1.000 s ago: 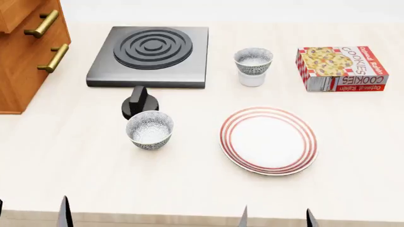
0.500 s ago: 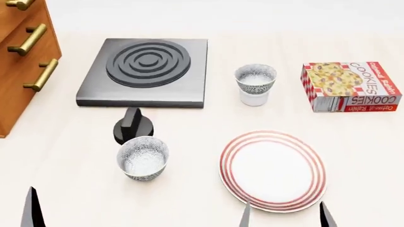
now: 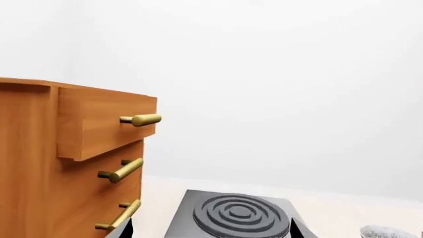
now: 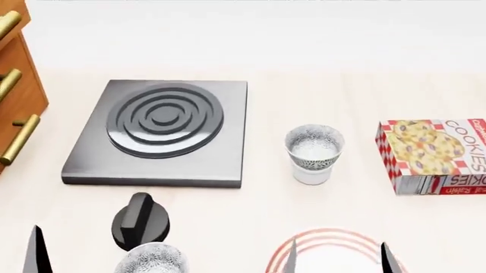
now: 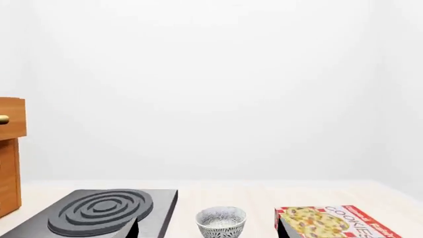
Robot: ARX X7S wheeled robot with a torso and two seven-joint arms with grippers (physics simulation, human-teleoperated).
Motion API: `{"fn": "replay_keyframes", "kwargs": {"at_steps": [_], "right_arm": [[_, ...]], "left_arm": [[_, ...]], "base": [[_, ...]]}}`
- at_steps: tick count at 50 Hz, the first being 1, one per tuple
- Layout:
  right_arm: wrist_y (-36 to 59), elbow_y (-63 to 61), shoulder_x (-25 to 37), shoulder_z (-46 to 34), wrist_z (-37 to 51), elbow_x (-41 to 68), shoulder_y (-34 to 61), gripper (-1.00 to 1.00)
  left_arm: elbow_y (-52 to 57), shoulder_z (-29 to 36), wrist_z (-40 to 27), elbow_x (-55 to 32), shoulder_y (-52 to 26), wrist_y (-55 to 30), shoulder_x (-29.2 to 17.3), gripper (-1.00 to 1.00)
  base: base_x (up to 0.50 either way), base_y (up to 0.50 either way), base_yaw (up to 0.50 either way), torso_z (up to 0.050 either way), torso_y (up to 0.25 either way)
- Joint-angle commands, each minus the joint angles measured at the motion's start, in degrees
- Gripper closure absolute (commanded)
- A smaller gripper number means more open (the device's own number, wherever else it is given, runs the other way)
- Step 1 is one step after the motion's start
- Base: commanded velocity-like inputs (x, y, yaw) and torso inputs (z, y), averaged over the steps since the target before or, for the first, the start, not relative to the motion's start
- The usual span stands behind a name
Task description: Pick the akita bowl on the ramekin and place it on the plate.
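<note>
The akita bowl [image 4: 313, 145], speckled black and white, sits upright on the white ramekin [image 4: 311, 175], right of the burner. The right wrist view shows that bowl [image 5: 221, 221] far ahead, level with the gap between the fingers. Only the far rim of the red-ringed plate [image 4: 328, 236] shows at the bottom edge. My right gripper [image 4: 340, 260] is open, its fingertips over the plate, well short of the bowl. One finger [image 4: 35, 256] of the left gripper shows at the bottom left. In the left wrist view my left gripper [image 3: 211, 230] is open and holds nothing.
A black burner plate [image 4: 159, 128] lies left of the bowl, with a black knob [image 4: 140, 222] and a twin speckled bowl [image 4: 152, 260] in front. A cookies box [image 4: 436, 154] lies at the right. A wooden drawer cabinet [image 4: 15, 96] with brass handles stands at the left.
The head view has shifted, so everything slid down the frame. The plate and the twin bowl are now cut by the bottom edge. The bowl on the ramekin has not moved.
</note>
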Motion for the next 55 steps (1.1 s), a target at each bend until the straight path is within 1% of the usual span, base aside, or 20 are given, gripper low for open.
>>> {"fn": "replay_keyframes", "kwargs": {"at_steps": [1, 8, 9, 11, 16, 17, 22, 25, 27, 28, 31, 33, 34, 35, 39, 40, 43, 45, 46, 55], "right_arm": [[-0.2, 0.5, 0.6, -0.7, 0.8, 0.1, 0.1, -1.0], [-1.6, 1.6, 0.9, -1.0, 1.1, 0.2, -0.1, -1.0], [1.9, -1.4, 1.2, -0.9, 1.4, 0.7, 0.4, -1.0], [-1.6, 1.5, 1.1, -1.2, 1.3, 0.2, -0.2, -1.0], [-1.8, 1.6, 1.4, -1.4, 1.6, 0.3, -0.2, -1.0], [0.6, -0.3, 1.5, -1.2, 1.7, 0.7, 0.2, -1.0], [-3.3, 1.9, 1.3, -0.9, 1.5, 2.5, -0.4, -1.0], [-0.9, -1.4, 1.8, -0.5, 2.2, 2.4, -0.3, -1.0], [-4.4, 1.6, 1.7, -1.3, 1.9, 1.6, -1.0, -1.0], [-1.7, -0.6, 2.0, -1.1, 2.1, 2.0, -0.4, -1.0], [-4.7, 1.9, 2.0, -1.7, 1.9, 1.5, -1.1, -1.0], [-0.7, -1.1, 2.4, -1.4, 2.2, 2.3, -0.1, -1.0], [-3.1, 0.8, 2.3, -1.7, 2.1, 1.8, -0.6, -1.0], [-1.0, -0.8, 2.5, -1.6, 2.3, 2.1, -0.2, -1.0], [-3.9, 1.6, 2.5, -2.1, 2.3, 1.6, -0.6, -1.0], [-1.2, -0.6, 2.8, -1.8, 2.5, 2.2, -0.1, -1.0], [-2.9, 0.8, 2.8, -2.1, 2.5, 1.9, -0.4, -1.0], [-0.6, -1.2, 3.1, -1.9, 2.8, 2.3, 0.0, -1.0], [-3.7, 1.6, 2.8, -2.3, 2.6, 1.8, -0.4, -1.0], [-4.0, 2.0, 3.2, -2.5, 2.9, 2.0, -0.3, -1.0]], "left_arm": [[0.1, 0.5, -0.9, -0.4, 0.0, -0.3, -0.8, -1.0], [0.2, 0.9, -0.9, -1.0, 0.0, -0.3, -1.4, -1.0], [0.2, 0.8, -1.0, -1.1, 0.0, -0.4, -1.4, -1.0], [0.1, 0.8, -1.2, -1.2, 0.0, -0.4, -1.5, -1.0], [0.2, 1.0, -1.4, -1.3, 0.1, -0.4, -1.8, -1.0], [0.3, 1.0, -1.5, -1.4, 0.1, -0.5, -1.9, -1.0], [0.1, 1.2, -1.7, -1.5, 0.1, -0.4, -2.1, -1.0], [0.2, 1.3, -1.9, -1.6, 0.1, -0.2, -2.2, -1.0], [0.0, 1.7, -2.0, -1.0, 0.2, 0.0, -2.3, -1.0], [0.1, 1.7, -2.0, -1.2, 0.1, -0.1, -2.4, -1.0], [0.1, 1.7, -2.2, -1.2, 0.0, -0.1, -2.6, -1.0], [0.0, 1.8, -2.3, -1.3, 0.0, -0.1, -2.6, -1.0], [0.0, 1.9, -2.4, -1.3, 0.0, -0.1, -2.7, -1.0], [0.0, 1.9, -2.4, -1.3, -0.1, -0.2, -2.7, -1.0], [0.1, 1.9, -2.6, -1.5, -0.1, -0.2, -2.9, -1.0], [0.1, 2.0, -2.6, -1.5, -0.1, -0.2, -3.0, -1.0], [0.1, 2.0, -2.8, -1.6, -0.1, -0.2, -3.1, -1.0], [0.1, 2.1, -2.9, -1.7, 0.0, -0.2, -3.2, -1.0], [0.1, 2.1, -2.9, -1.7, -0.1, -0.2, -3.2, -1.0], [0.2, 2.1, -3.3, -2.3, -0.1, -0.1, -3.6, -1.0]], "base": [[0.5, 0.0, 0.0, 0.0, 0.0], [0.5, 0.0, 0.0, 0.038, 0.0], [0.5, 0.0, 0.0, 0.05, 0.0], [0.5, 0.0, 0.0, 0.05, 0.0], [0.5, 0.0, 0.0, 0.05, 0.0], [0.5, 0.0, 0.0, 0.05, 0.0], [0.5, 0.0, 0.0, 0.05, 0.0], [0.0, 0.0, 0.0, 0.05, 0.0], [0.0, 0.0, 0.0, 0.05, 0.0], [0.0, 0.0, 0.0, 0.05, 0.0], [0.0, 0.0, 0.0, 0.05, 0.0], [0.0, 0.0, 0.0, 0.05, 0.0], [0.0, 0.0, 0.0, 0.05, 0.0], [0.0, 0.0, 0.0, 0.05, 0.0], [0.0, 0.0, 0.0, 0.05, 0.0], [0.0, 0.0, 0.0, 0.05, 0.0], [0.0, 0.0, 0.0, 0.05, 0.0], [0.0, 0.0, 0.0, 0.05, 0.0], [0.0, 0.0, 0.0, 0.05, 0.0], [0.0, 0.0, 0.0, 0.05, 0.0]]}}
